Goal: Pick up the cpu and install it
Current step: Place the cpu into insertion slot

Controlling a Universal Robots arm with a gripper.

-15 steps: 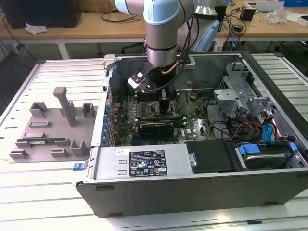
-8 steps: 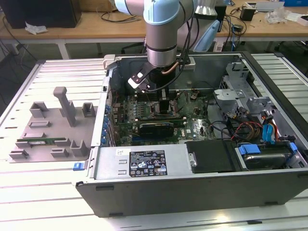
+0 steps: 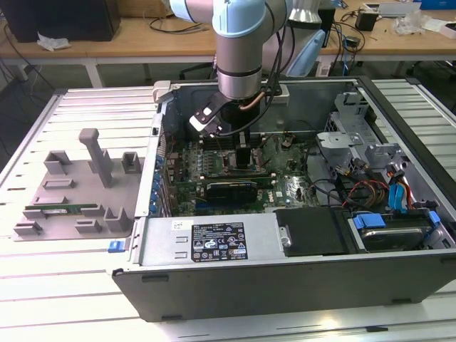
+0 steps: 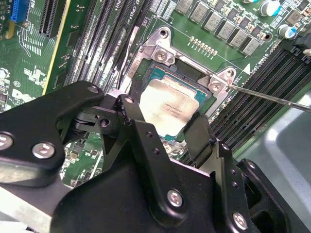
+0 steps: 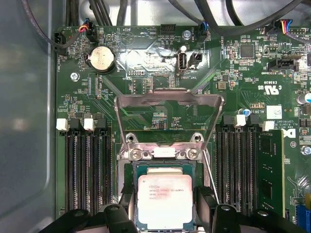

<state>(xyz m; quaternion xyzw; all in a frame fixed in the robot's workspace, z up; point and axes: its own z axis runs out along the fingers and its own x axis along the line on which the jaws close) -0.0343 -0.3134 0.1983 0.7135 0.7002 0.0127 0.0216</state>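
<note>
While the pickup half of this job looks finished, the install half is not, so judge it as well past midway. You have one bench [image 3: 64, 285] carrying one open computer case [image 3: 299, 278], with one arm [image 3: 240, 50] reaching down into it from above. Inside lies one motherboard [image 5: 233, 82]. Well apart from it, on the exterior view's left, one grey fixture tray [image 3: 71, 182] sits on the bench with one green memory stick [image 3: 60, 210] lying in it, untouched. In the first wrist view two banks of memory slots [image 5: 87, 170] flank one socket [image 5: 163, 153], a bank on each side. The socket's one load plate [image 5: 167, 99] stands swung open, clear of the seat. Your one gripper [image 4: 164, 115] sits over that socket, and its jaws are part open around two opposite edges of the one cpu [image 5: 165, 201], not pinching it, as far as both wrist views let you see. The cpu lies square within the socket frame, silver top up. Whether it is fully seated or sitting just proud of the contacts, you cannot tell from these views. What is left, by my reading, is securing the chip: the plate is not yet down, and the one thin retention lever [image 4: 272, 98] stands out to the side, not latched. One coin cell [image 5: 99, 57] sits on the board beyond the plate, no part of this work.
</note>
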